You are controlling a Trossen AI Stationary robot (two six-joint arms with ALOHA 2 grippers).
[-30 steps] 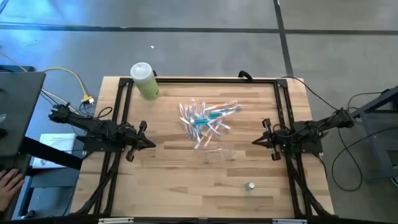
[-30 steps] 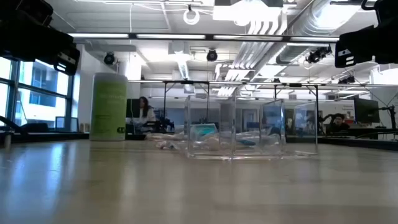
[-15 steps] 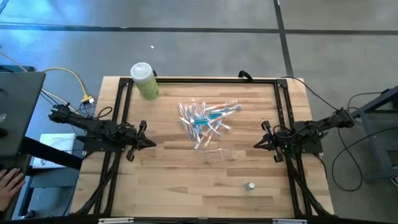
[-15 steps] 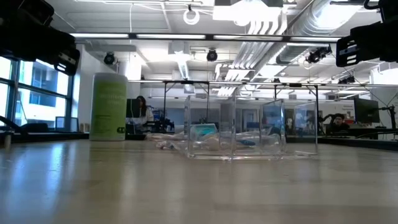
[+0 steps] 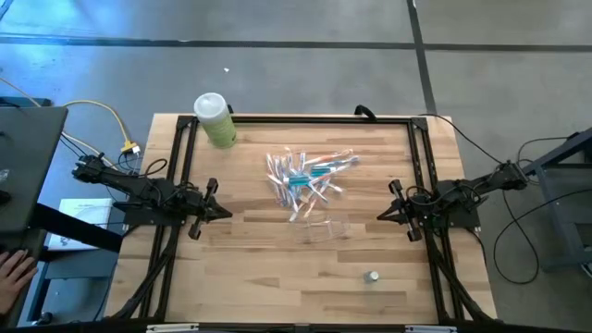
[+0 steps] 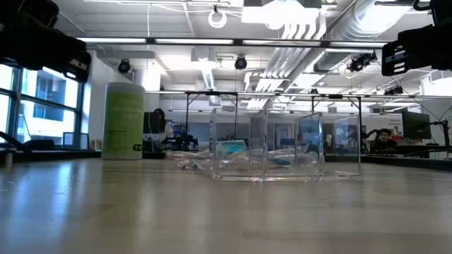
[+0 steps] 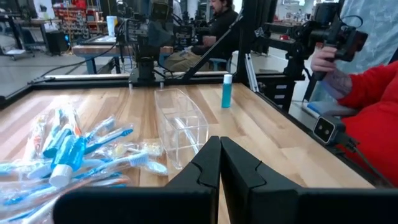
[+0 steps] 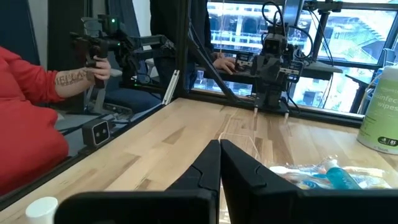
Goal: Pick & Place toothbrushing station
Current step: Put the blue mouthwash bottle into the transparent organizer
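Toothbrushes (image 5: 305,176) unmoved, right hand (image 5: 383,213) steady.

The right gripper (image 5: 380,215) had shifted a little over the last second. Seen from above, it and the arm's wrist had moved slightly toward the table's near edge. That small move came in the first half of the second, and none followed it. From table height, the dark bulk of the right arm (image 6: 418,44) at the upper corner had changed position slightly in the same way.

In the room beyond the table, a distant person (image 6: 153,121) had moved sideways toward the green bottle (image 6: 123,120) and now stood partly hidden behind the dark monitor beside it.
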